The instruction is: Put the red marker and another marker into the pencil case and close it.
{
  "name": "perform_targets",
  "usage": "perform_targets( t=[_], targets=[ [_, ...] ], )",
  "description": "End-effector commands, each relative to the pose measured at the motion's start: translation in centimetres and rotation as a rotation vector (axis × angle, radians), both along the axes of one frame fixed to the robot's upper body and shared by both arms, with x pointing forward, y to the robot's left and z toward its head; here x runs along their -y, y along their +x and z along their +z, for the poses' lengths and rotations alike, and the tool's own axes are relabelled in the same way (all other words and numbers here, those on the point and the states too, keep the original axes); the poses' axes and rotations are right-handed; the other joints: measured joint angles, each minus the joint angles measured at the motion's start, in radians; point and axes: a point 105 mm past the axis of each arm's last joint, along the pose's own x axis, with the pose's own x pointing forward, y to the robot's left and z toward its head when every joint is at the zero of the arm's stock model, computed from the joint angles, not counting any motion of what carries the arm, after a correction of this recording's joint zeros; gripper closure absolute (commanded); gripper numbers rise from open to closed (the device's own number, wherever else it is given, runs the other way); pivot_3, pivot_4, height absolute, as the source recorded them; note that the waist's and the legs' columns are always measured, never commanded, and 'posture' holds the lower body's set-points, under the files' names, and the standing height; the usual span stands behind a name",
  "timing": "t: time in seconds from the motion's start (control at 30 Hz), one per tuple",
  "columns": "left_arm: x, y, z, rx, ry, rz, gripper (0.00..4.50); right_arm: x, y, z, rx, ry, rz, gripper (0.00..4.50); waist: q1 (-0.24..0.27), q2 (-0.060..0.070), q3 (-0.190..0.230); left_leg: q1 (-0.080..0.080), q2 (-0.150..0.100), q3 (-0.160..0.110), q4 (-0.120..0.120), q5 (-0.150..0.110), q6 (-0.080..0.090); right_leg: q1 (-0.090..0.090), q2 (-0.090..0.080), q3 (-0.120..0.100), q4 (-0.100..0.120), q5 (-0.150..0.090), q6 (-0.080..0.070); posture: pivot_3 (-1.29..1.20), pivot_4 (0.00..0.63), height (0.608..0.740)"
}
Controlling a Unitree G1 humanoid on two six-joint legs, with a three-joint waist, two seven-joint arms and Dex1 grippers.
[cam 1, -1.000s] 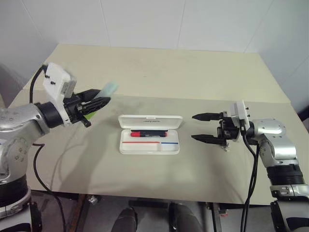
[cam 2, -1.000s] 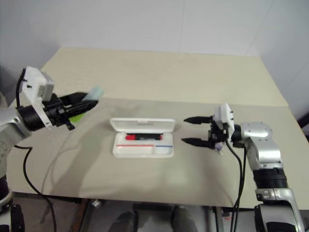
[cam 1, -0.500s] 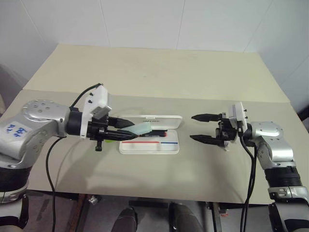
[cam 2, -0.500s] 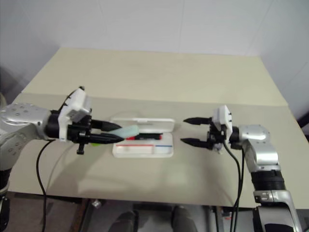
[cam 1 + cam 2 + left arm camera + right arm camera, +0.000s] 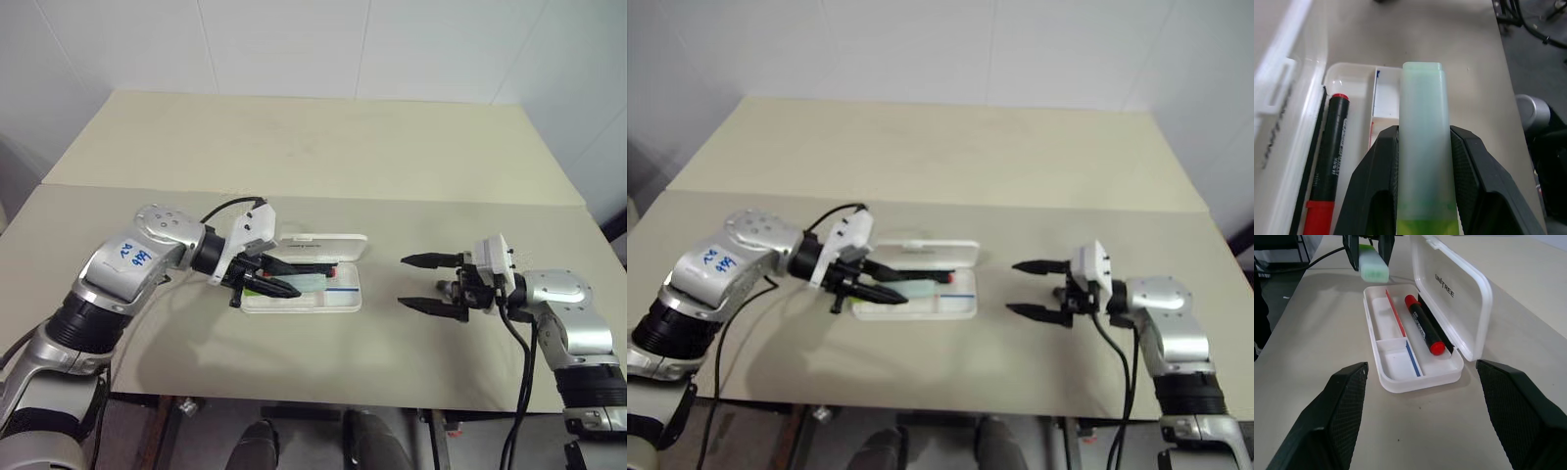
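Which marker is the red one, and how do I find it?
Find the open white pencil case on the tan table. The red marker lies inside, along the hinged lid. It is slim, black with red ends, unlike the chunky mint-green marker in the left gripper.

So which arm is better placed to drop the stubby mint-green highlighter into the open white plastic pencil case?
Left. The left gripper already grips the mint-green highlighter just above the white case's tray, beside the red-and-black marker. The right gripper hangs open and empty, off to the case's side.

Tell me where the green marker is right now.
The green marker is pinched in the left gripper, hovering over the open pencil case, beside the red marker.
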Motion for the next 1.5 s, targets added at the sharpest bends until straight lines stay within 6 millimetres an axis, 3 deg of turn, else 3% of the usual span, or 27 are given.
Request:
perform_targets(
  t=[0.03,0.47,0.77,0.8,1.1,1.33,1.5],
  targets=[
    [0.4,0.5,-0.1,0.033,0.031,0.009,3.42,0.0,-0.1,1.1,0.05,0.02,-0.016,0.0,0.001,0.0,0.0,0.0,0.0,0.0,0.001,0.0,0.0,0.0,0.0,0.0,0.0,0.0,0.0,0.0,0.15,0.74],
    [-0.2,2.3,-1.8,0.092,0.103,0.081,3.42,-0.4,-0.3,0.7,0.048,0.023,-0.034,0.0,0.002,0.0,0.0,0.0,0.0,0.0,0.003,0.0,0.0,0.001,0.0,0.0,0.001,0.0,0.0,0.0,0.15,0.74],
    [0.4,2.0,-2.6,0.066,0.104,0.057,3.42,-0.5,-0.4,0.6,0.049,0.015,-0.043,0.0,0.002,0.0,0.0,0.0,0.0,0.0,0.003,0.0,0.0,0.001,0.0,0.0,0.002,0.0,0.0,0.0,0.15,0.74],
    [0.4,2.0,-2.7,0.062,0.108,0.059,2.66,-0.4,-0.4,0.6,0.05,0.014,-0.046,0.0,0.002,0.0,0.0,0.0,0.0,0.0,0.003,0.0,0.0,0.001,0.0,0.0,0.002,0.0,0.0,0.0,0.15,0.74],
    [0.5,1.6,-2.7,0.06,0.108,0.042,0.01,0.0,-0.3,0.6,0.05,0.002,-0.072,0.0,0.002,0.0,0.0,0.0,0.0,0.0,0.003,0.0,0.0,0.001,0.0,0.0,0.002,0.0,0.0,0.0,0.15,0.74],
    [1.1,1.8,-0.5,0.161,0.001,0.053,0.01,1.0,1.0,0.0,0.056,-0.036,-0.169,0.0,0.002,0.0,0.0,0.0,0.0,0.0,0.003,0.0,0.0,0.001,0.0,0.0,0.002,0.0,0.0,0.0,0.15,0.74],
    [1.6,-1.0,1.4,0.173,-0.194,-0.057,0.01,3.0,1.9,-1.0,0.008,-0.134,-0.254,0.0,0.002,0.0,0.0,0.0,0.0,0.0,0.003,0.0,0.0,0.001,0.0,0.001,0.002,0.0,0.0,0.0,0.15,0.74]
  ],
)
